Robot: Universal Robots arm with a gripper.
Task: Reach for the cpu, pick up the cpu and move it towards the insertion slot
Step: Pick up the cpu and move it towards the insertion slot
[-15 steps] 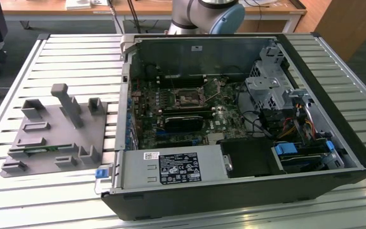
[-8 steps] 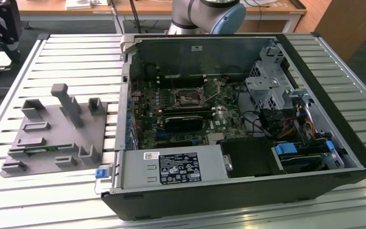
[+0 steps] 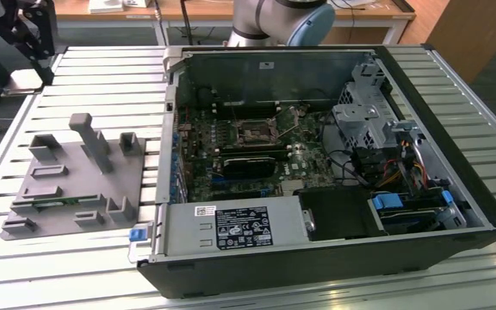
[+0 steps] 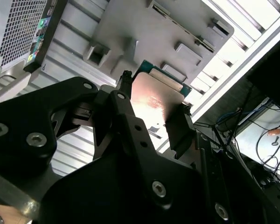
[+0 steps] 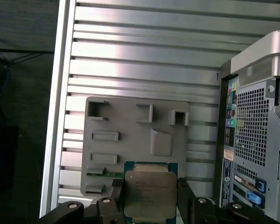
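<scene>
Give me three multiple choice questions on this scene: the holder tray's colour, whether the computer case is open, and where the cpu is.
1. The holder tray is: A grey; B red; C yellow.
2. The computer case is: A closed; B wrapped; C open.
3. The cpu is: A lying in the tray; B held between the jaws of the gripper; C inside the case.
Answers: A, plain grey in both wrist views; C, its boards lie exposed in the exterior view; B, the jaws clamp its two edges above the tray.
</scene>
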